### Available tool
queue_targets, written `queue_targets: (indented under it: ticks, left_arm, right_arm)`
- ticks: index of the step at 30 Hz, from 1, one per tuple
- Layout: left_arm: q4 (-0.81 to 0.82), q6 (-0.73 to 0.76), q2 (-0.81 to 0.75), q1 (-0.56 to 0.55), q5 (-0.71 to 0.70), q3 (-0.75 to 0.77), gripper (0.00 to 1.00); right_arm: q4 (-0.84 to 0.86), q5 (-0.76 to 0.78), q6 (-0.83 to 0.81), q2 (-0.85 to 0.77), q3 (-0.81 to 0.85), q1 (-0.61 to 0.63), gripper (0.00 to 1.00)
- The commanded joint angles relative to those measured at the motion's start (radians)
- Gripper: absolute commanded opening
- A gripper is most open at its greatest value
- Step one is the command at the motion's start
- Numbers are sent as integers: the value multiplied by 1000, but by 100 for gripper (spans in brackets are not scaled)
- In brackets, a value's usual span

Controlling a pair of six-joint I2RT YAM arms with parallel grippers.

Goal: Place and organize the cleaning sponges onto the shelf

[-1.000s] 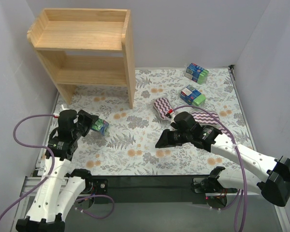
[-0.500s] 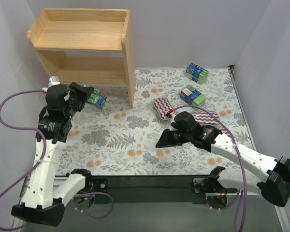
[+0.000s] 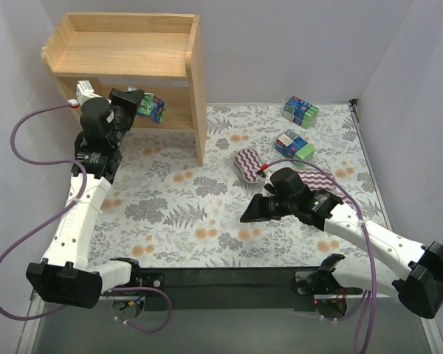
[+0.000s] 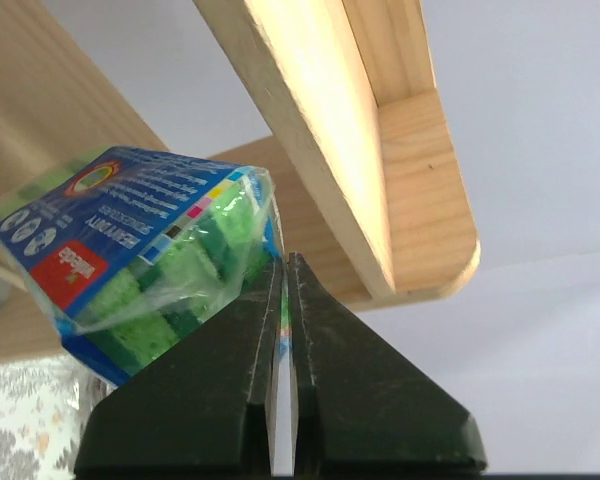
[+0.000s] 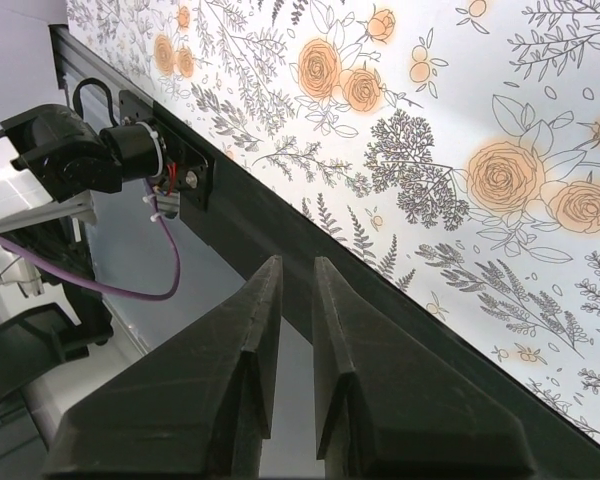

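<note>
My left gripper (image 3: 135, 104) is shut on the clear wrap edge of a blue-and-green sponge pack (image 3: 149, 106) and holds it in the air at the front of the wooden shelf's (image 3: 125, 55) lower tier. In the left wrist view the pack (image 4: 150, 260) hangs left of the gripper (image 4: 283, 265), with the shelf boards (image 4: 400, 150) just behind. Two more blue-and-green packs (image 3: 300, 110) (image 3: 294, 144) lie at the back right. One purple zigzag pad (image 3: 246, 164) lies mid-table; another (image 3: 315, 179) is partly under my right arm. My right gripper (image 3: 244, 218) is slightly open and empty, low over the mat.
A floral mat (image 3: 184, 214) covers the table. The shelf's right side panel (image 3: 200, 110) stands down to the mat. A black strip (image 3: 229, 284) with both arm bases runs along the near edge; it shows in the right wrist view (image 5: 280, 260). White walls close in on three sides.
My left arm has lifted the blue-and-green pack from the mat's left side up and back to the shelf's lower tier. The right arm has barely moved.
</note>
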Motion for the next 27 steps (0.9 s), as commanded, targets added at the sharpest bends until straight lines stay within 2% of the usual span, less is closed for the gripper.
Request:
queue_targets:
  ticks: [1, 5, 10, 18, 27]
  left_arm:
    - [177, -4, 19, 4, -77, -95, 0]
    - [308, -38, 28, 4, -94, -252, 0]
    - [388, -69, 49, 6, -71, -347, 0]
    - [336, -50, 34, 6, -59, -318, 0]
    - [414, -66, 2, 6, -39, -246, 0]
  right_arm:
    - [0, -24, -32, -15, 24, -17, 11]
    - [-12, -38, -47, -9, 32, -31, 10]
    - [-29, -42, -66, -13, 37, -48, 9]
    - [-36, -55, -78, -13, 21, -69, 8]
    - [-35, -65, -86, -6, 17, -78, 6]
